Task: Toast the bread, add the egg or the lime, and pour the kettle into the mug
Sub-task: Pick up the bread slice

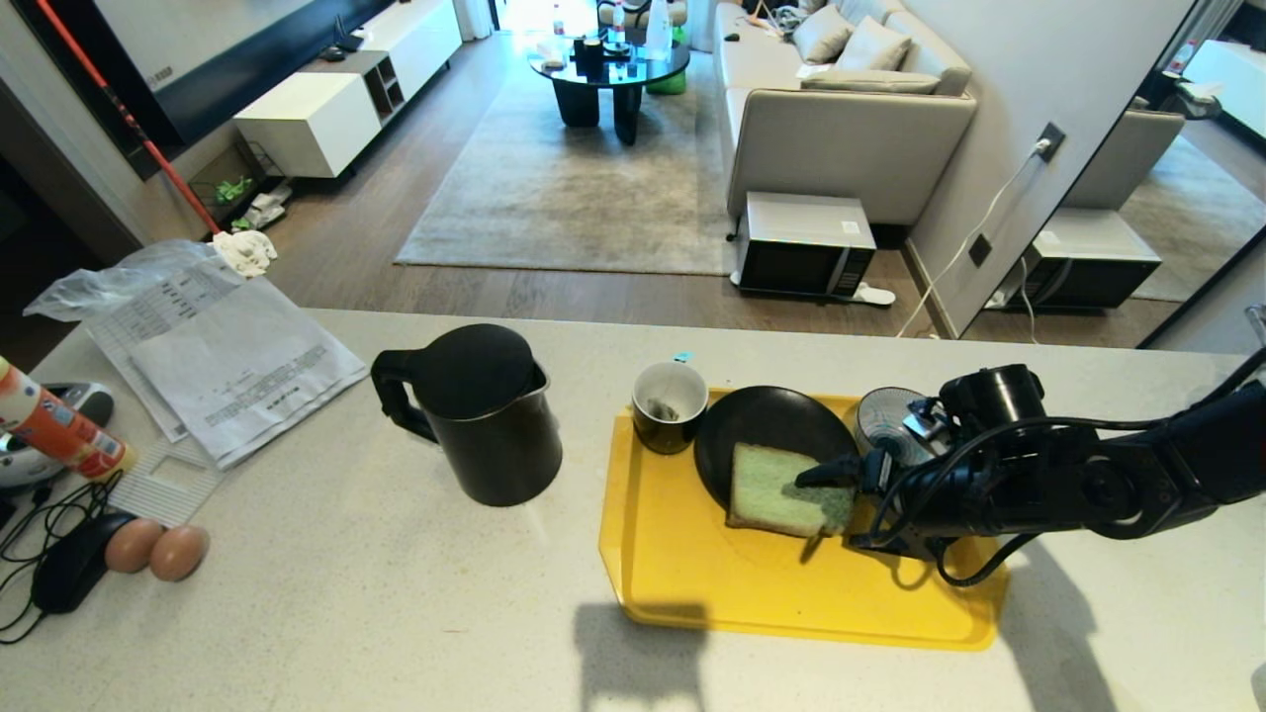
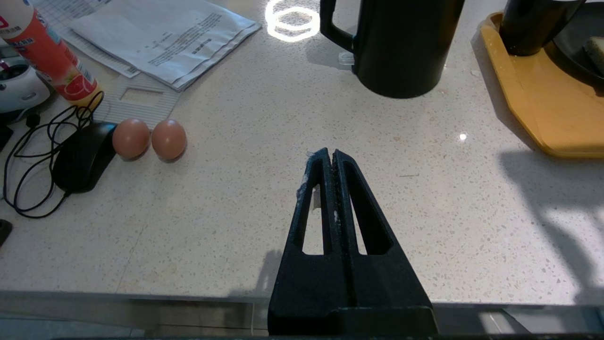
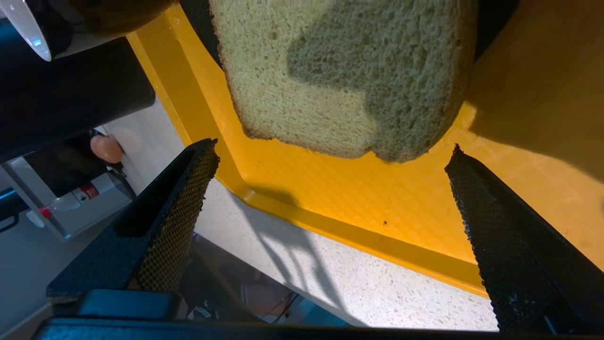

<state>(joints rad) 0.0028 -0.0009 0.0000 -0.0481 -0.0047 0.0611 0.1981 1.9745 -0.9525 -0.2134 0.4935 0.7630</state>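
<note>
The pale green bread lies half on a black plate, its near edge hanging over onto the yellow tray. My right gripper reaches in from the right and stands open just short of the slice's near right corner. In the right wrist view the bread fills the space ahead of the wide-apart right gripper, with nothing between its fingers. The black kettle stands left of the tray, and the mug with its tea bag sits at the tray's far left corner. The lime is out of view. My left gripper is shut above the bare counter.
A blue-and-white striped bowl sits on the tray behind my right wrist. Two brown eggs lie together at the counter's left by a black mouse, a bottle and papers. The counter's front edge runs just below my left gripper.
</note>
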